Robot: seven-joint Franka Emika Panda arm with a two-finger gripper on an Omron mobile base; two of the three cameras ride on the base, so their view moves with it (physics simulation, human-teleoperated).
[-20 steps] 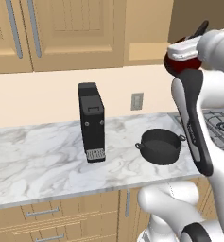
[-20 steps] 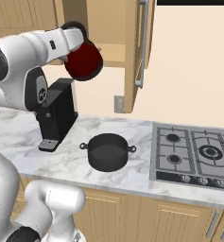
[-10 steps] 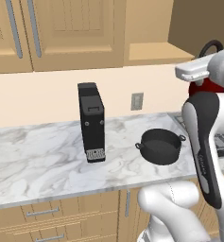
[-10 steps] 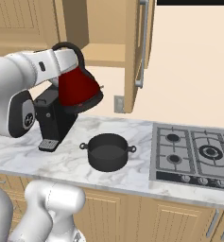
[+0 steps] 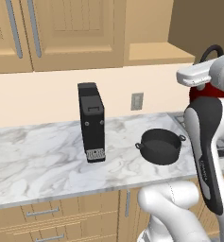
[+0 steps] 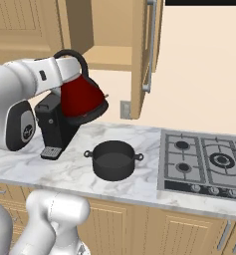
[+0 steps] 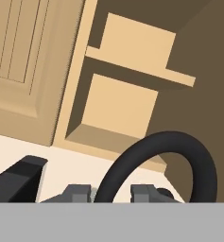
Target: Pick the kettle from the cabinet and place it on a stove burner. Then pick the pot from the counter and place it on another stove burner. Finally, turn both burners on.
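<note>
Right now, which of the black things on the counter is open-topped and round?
The pot, low and wide with two loop handles, right of the tall black boxy appliance, which is closed and square-edged.

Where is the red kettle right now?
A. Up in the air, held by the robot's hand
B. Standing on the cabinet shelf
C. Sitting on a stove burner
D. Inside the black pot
A. The gripper is shut on the black handle of the kettle, which hangs above the counter, clear of the pot, the burners and the open cabinet.
</note>
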